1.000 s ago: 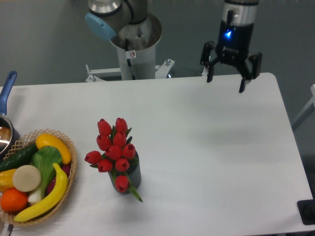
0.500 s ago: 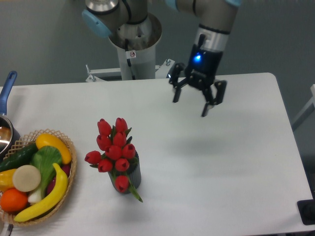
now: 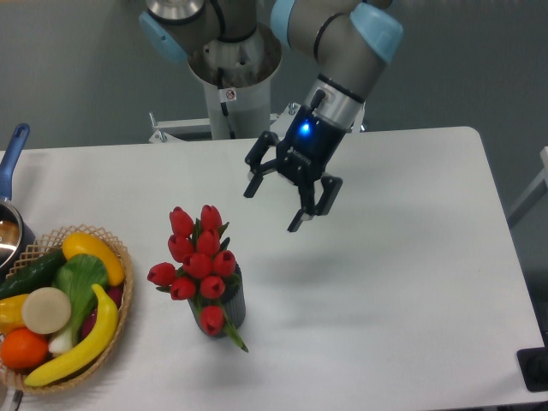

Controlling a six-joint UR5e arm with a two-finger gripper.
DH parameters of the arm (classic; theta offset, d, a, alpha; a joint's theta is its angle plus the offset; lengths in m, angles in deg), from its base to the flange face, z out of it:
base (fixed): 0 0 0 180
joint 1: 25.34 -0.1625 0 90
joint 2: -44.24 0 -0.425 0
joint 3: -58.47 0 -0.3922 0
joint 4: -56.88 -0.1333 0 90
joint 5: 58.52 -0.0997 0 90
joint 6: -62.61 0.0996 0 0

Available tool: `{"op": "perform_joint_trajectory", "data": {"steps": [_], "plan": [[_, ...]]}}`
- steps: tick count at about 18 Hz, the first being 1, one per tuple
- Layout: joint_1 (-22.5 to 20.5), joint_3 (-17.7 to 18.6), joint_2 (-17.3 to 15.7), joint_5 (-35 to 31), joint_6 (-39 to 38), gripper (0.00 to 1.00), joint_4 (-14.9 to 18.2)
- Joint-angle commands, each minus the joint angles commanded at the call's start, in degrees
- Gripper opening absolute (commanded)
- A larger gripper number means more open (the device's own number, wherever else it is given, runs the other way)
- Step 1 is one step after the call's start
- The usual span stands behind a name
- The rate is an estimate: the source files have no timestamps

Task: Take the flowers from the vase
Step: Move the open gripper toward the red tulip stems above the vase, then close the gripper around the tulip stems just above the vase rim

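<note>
The flowers, a bunch of red tulip buds with green stems and leaves, stand upright in the vase, a small dark grey ribbed cylinder on the white table. One bud and a leaf droop over the vase's front. My gripper hangs in the air above and to the right of the flowers, tilted toward them. Its fingers are spread open and hold nothing. It is apart from the flowers by about a hand's width.
A wicker basket with a banana, orange, cucumber and other fruit and vegetables sits at the left front. A pot with a blue handle is at the left edge. The robot's base column stands behind the table.
My gripper has moved left and down across the table from the back right toward the flowers, tilting as it goes. It stays open. The flowers and vase have not moved.
</note>
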Motion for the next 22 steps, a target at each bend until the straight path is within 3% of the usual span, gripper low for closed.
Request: {"op": "perform_joint_trajectory", "data": {"steps": [10,13,15,22], "plan": [[2.46,-3.42,7.21,5.64,-3.17,1.0,-1.58],[3.34,-3.69,8.7,5.64,-3.17,1.0,-4.38],[4.39,-3.87,9.58,5.81,-3.17,1.0,-5.88],[5.45,-3.96,9.85,5.81,-3.08,1.0,-6.15]]}}
